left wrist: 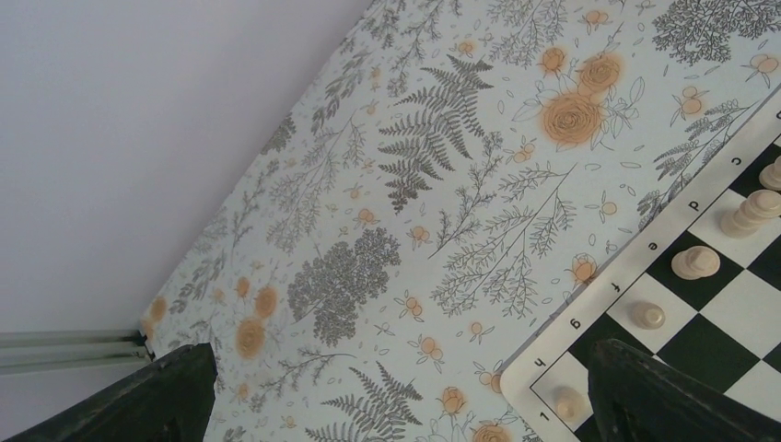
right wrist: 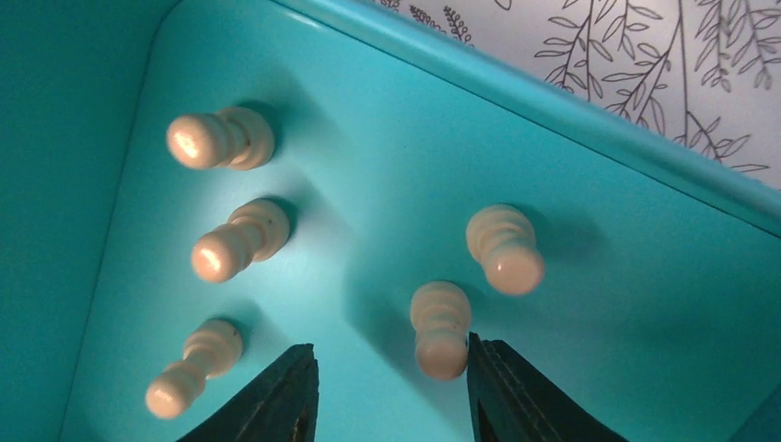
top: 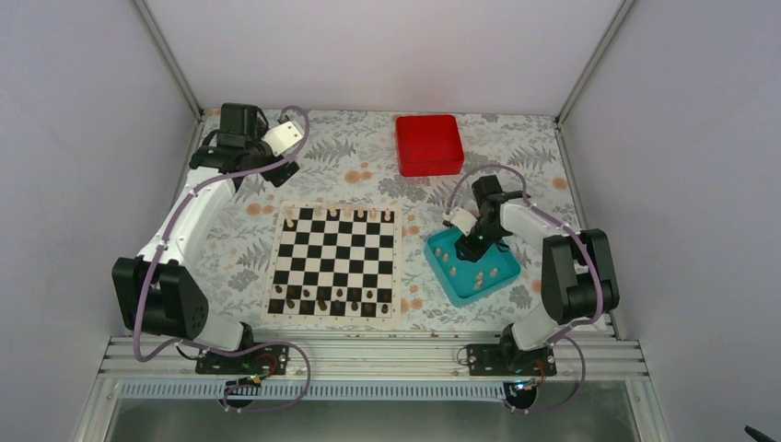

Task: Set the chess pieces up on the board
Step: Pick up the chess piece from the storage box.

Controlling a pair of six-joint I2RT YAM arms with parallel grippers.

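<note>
The checkered board [top: 336, 261] lies mid-table, with pale pieces along its far row [top: 336, 215] and dark pieces along the near rows. My right gripper [top: 472, 247] hangs open over the teal tray [top: 442, 250]. In the right wrist view several cream pawns stand in the tray [right wrist: 645, 304]. One pawn [right wrist: 440, 330] sits between my open fingers, close against the right fingertip [right wrist: 497, 387]. My left gripper [top: 276, 161] is open and empty, off the board's far left corner. Its wrist view shows the board corner [left wrist: 553, 364] with several pale pieces [left wrist: 695, 262].
A red box [top: 428, 144] sits at the back centre. The floral tablecloth [top: 239, 230] covers the table. Grey walls and aluminium posts close in both sides, and a metal rail runs along the near edge.
</note>
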